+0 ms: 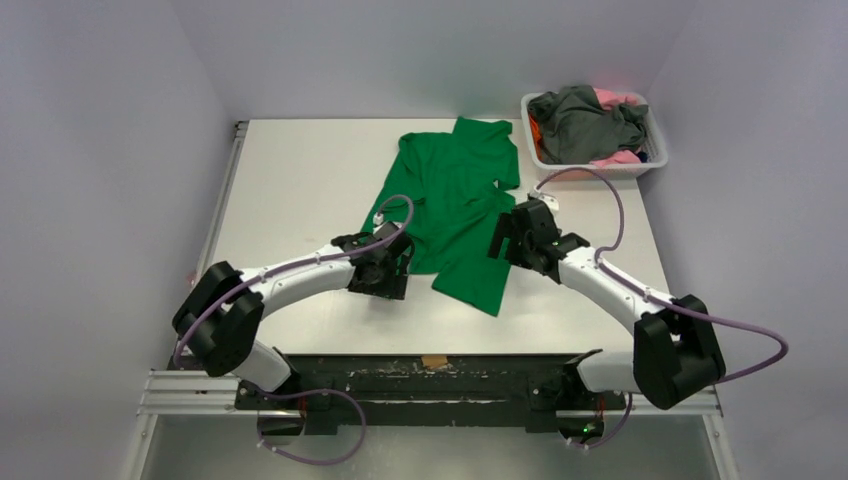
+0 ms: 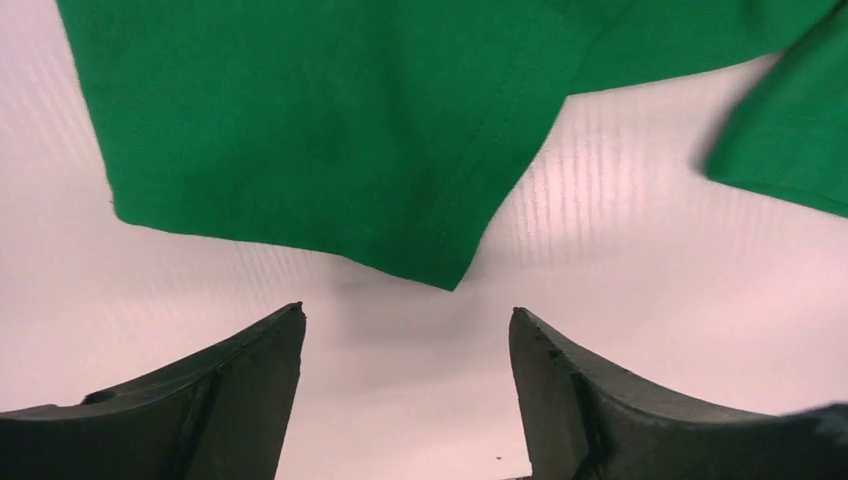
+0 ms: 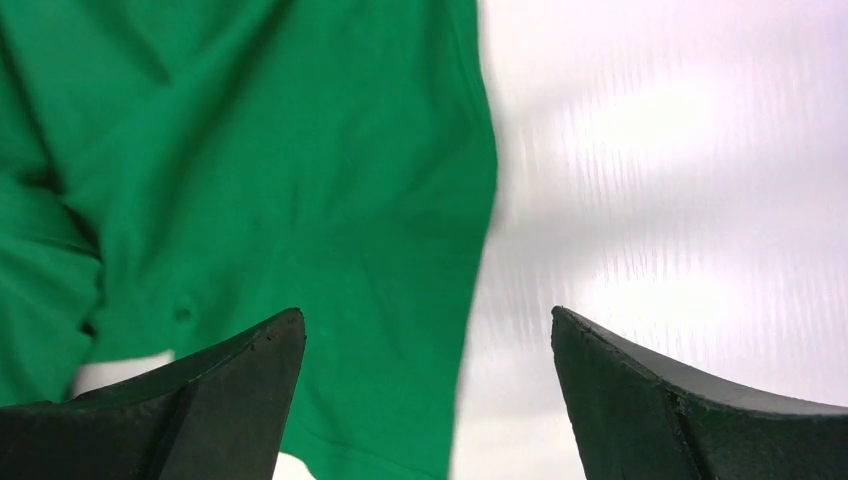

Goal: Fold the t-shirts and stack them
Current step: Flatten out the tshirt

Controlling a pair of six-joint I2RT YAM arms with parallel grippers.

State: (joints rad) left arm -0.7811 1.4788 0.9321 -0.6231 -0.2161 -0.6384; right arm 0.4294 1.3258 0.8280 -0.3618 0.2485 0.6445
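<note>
A bright green t-shirt (image 1: 452, 195) lies spread and rumpled on the white table, its near end folded over. More t-shirts, dark grey (image 1: 590, 122), pink (image 1: 612, 98) and orange (image 1: 536, 130), are heaped in the basket. My left gripper (image 1: 388, 272) hovers at the green shirt's near left edge. In the left wrist view it (image 2: 408, 310) is open over bare table, with the shirt's hemmed corner (image 2: 440, 265) just ahead of the fingertips. My right gripper (image 1: 508, 236) stands at the shirt's right edge. It (image 3: 427, 311) is open, and the green shirt's side edge (image 3: 300, 180) runs below between the jaws.
The white slatted basket (image 1: 583, 170) sits at the table's far right corner. A metal rail (image 1: 231, 195) borders the table's left side, and grey walls close in on three sides. Both arms' cables loop above the table near the shirt.
</note>
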